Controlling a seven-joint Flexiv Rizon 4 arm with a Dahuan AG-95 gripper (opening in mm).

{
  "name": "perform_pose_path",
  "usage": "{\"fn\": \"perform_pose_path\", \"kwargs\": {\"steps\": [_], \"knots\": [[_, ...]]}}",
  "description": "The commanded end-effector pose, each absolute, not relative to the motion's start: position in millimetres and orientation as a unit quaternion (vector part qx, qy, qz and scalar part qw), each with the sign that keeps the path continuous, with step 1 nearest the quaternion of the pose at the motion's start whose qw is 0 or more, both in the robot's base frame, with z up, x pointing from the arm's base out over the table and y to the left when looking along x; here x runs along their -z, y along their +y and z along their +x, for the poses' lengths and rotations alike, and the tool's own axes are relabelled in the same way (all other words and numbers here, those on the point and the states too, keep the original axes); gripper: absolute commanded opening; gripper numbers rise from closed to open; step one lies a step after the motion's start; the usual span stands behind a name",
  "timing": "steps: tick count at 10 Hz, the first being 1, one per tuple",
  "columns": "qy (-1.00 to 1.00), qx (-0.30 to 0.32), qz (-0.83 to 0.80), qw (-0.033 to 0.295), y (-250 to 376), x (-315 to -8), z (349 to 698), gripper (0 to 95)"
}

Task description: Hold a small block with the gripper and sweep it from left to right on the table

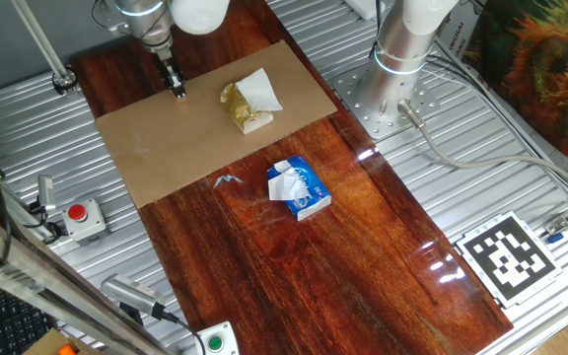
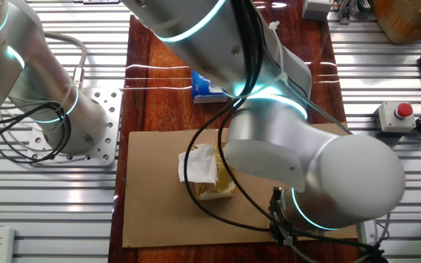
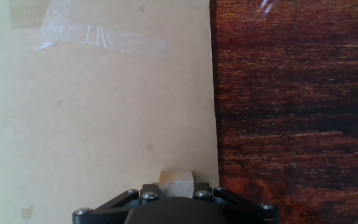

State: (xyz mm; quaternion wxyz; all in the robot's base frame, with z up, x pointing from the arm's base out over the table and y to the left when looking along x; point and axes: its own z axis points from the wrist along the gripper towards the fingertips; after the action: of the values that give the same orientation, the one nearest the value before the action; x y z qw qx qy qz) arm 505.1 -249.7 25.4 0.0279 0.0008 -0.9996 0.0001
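Note:
The narrow black gripper (image 1: 177,91) points down at the far left part of the tan cardboard sheet (image 1: 166,138) lying on the dark red-brown table (image 1: 294,266). In the hand view the gripper (image 3: 176,188) is shut on the small block (image 3: 176,181), a pale tan cube wedged between the jaws just above the cardboard (image 3: 104,112). The cardboard's edge and bare wood (image 3: 291,112) lie right beside it. In the other fixed view the big silver arm hides part of the gripper and the block.
A yellowish crumpled lump with white paper (image 1: 248,102) lies on the cardboard to the right of the gripper. A blue-and-white packet (image 1: 299,189) rests on the wood. A second arm column (image 1: 407,39) stands at the back right; a red button box (image 1: 80,213) sits on the ribbed metal.

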Motion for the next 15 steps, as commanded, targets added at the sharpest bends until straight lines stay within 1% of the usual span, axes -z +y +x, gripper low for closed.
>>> {"fn": "perform_pose_path", "kwargs": {"steps": [1,2,4,5,6,7,10,12,15], "knots": [[-0.999,0.004,-0.004,0.031,-249.6,-23.5,501.1,19.0],[-1.0,0.003,-0.004,0.026,-249.6,-23.6,499.9,19.0],[-1.0,-0.001,-0.001,0.028,-249.6,-23.6,498.3,19.0],[-0.999,0.001,-0.001,0.035,-249.6,-23.5,496.6,19.0],[-0.999,0.009,-0.007,0.031,-249.4,-23.5,494.7,19.0],[-1.0,0.004,-0.004,0.023,-249.4,-23.4,493.4,19.0],[-1.0,0.002,-0.003,0.031,-249.2,-22.9,489.7,19.0],[-1.0,0.002,-0.004,0.023,-248.7,-22.8,485.5,19.0],[-1.0,0.002,-0.005,0.024,-247.9,-22.6,481.1,19.0]]}}
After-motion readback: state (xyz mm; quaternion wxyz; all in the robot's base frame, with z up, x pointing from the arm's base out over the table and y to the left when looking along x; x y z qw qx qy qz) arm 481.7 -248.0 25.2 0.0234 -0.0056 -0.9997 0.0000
